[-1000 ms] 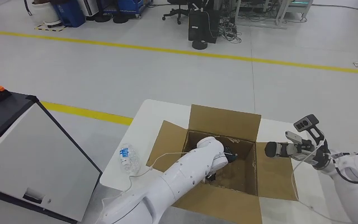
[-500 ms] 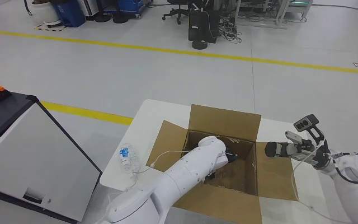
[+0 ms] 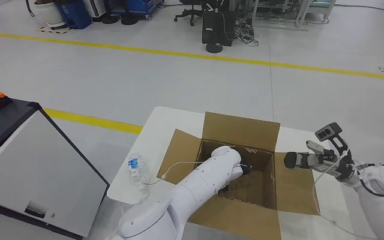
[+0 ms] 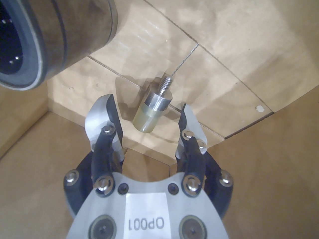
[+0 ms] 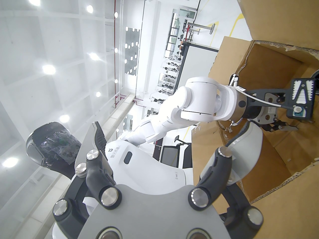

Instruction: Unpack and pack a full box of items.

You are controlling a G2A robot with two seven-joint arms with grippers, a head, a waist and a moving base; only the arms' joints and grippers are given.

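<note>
Left gripper, released, straddles a threaded metal fitting on the box floor; a dark cylinder crowds alongside. Right gripper spread, empty.

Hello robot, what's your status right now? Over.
Left gripper open inside box, straddling metal stud, not touching. Right gripper open, empty, beside box. Dark cylinder close alongside.

Wearing glossy white rounded shells along the left arm, trailing a thin white cable. Showing on the left gripper a silver plate, black linkages, bright screws and a printed white label. Carrying ridged black pads on the silver-backed right gripper.
</note>
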